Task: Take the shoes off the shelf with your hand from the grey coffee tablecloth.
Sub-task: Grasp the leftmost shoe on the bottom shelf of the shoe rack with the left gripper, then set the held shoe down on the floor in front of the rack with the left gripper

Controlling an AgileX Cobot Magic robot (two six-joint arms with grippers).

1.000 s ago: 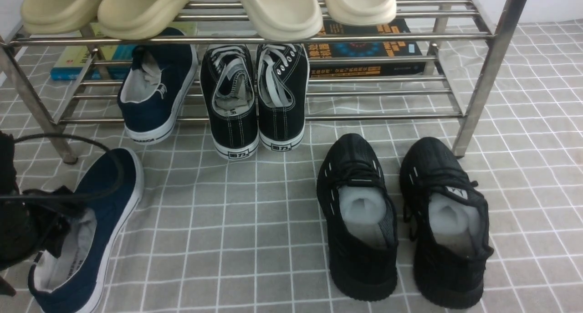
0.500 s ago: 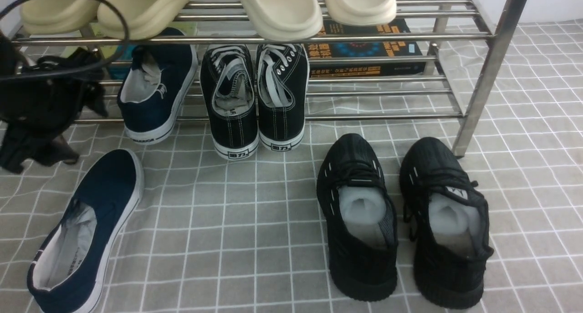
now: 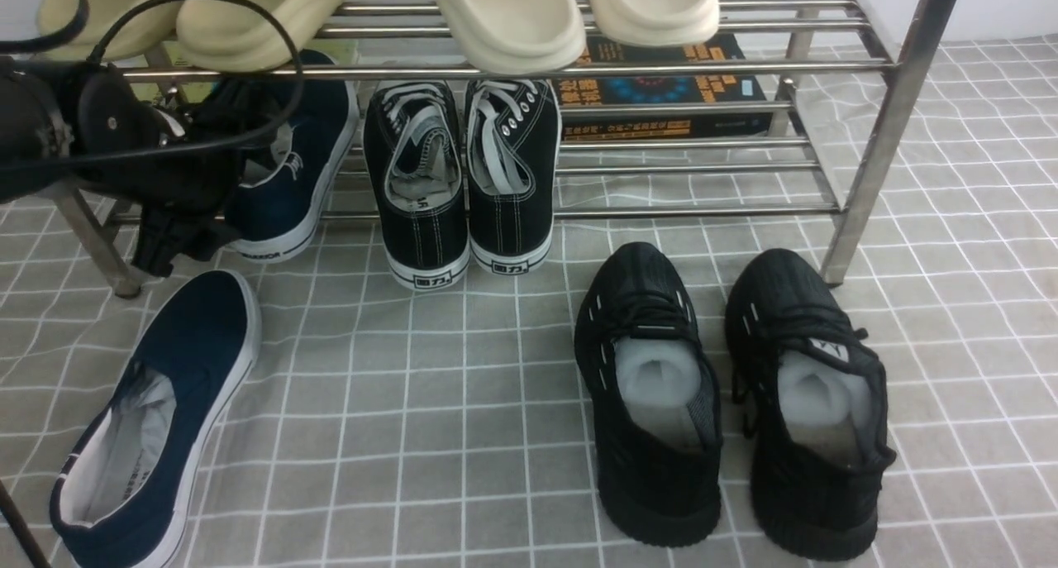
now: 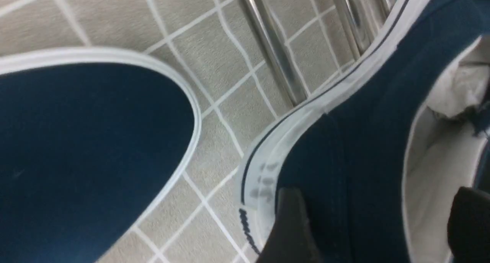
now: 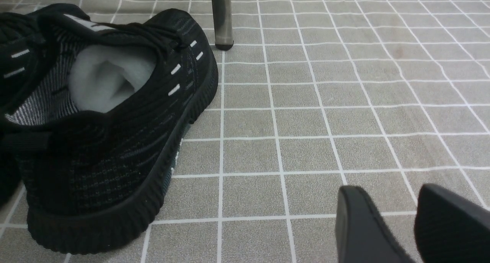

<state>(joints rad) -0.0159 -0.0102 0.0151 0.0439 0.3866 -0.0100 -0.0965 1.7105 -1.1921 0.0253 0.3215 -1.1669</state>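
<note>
Front view, read as a clock face: the left gripper (image 3: 216,192) is at ten o'clock, black cables (image 3: 293,64) looping around it, partly covering the navy slip-on on the rack (image 3: 289,212). That shoe sits on the lower tier of the steel shoe rack (image 3: 694,212). Its mate, the navy slip-on on the cloth (image 3: 198,320), lies at eight o'clock on the grey checked tablecloth (image 3: 463,436). Black lace-up sneakers (image 3: 426,241) stand on the lower tier towards eleven, cream clogs (image 3: 517,22) span eleven to one on the upper tier, and a black-and-orange book (image 3: 653,97) shows near one. Black knit trainers (image 3: 661,485) rest on the cloth between four and five.

Left wrist view: the gripper is open, its fingers apart, one in front of the racked shoe's heel, the other over its opening. I cannot tell whether either touches. The other navy shoe's toe is nearby.

Right wrist view: the right gripper (image 5: 400,217) is open and holds nothing, its fingers above the cloth, apart from the knit trainer with its white stuffing (image 5: 105,77).
</note>
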